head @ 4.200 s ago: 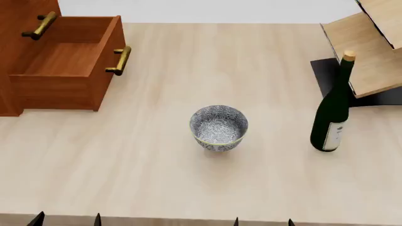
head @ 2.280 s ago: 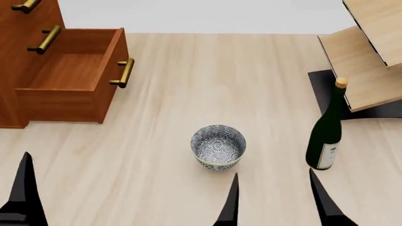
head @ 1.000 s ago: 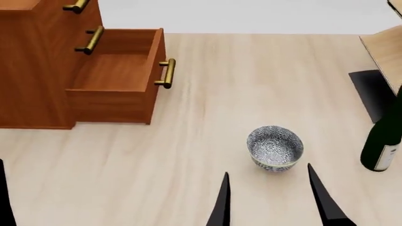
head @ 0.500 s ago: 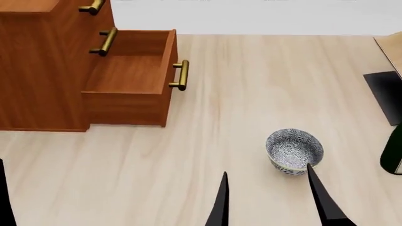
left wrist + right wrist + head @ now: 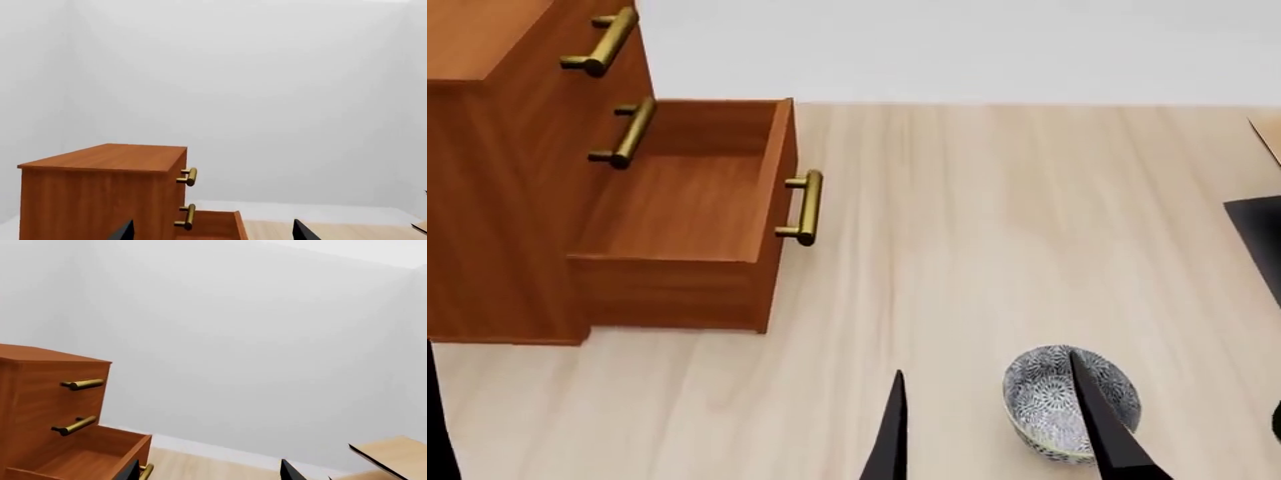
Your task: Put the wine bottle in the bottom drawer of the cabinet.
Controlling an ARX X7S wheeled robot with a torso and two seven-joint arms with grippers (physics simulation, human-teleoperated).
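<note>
The cabinet (image 5: 501, 190) stands at the left of the table. Its bottom drawer (image 5: 674, 235) is pulled open and empty, brass handle (image 5: 803, 207) facing right. The wine bottle shows only as a dark sliver (image 5: 1277, 422) at the head view's right edge. My right gripper (image 5: 994, 440) is open and empty, its fingers (image 5: 1101, 425) over the patterned bowl (image 5: 1054, 395). Only one finger (image 5: 435, 425) of my left gripper shows in the head view. The left wrist view shows the left gripper (image 5: 212, 234) open, facing the cabinet (image 5: 100, 190). The right wrist view shows the right gripper (image 5: 212, 472) open, with the drawer (image 5: 80, 460) beside it.
The black base (image 5: 1261, 240) of the light wooden rack (image 5: 393, 455) sits at the far right. The upper drawer fronts (image 5: 601, 40) are closed. Light wood table (image 5: 1001, 230) lies between the drawer and the rack.
The head view has shifted: the cabinet and bowl sit lower in frame, and the bottle has slid almost out at the right edge. The right fingers now overlap the bowl.
</note>
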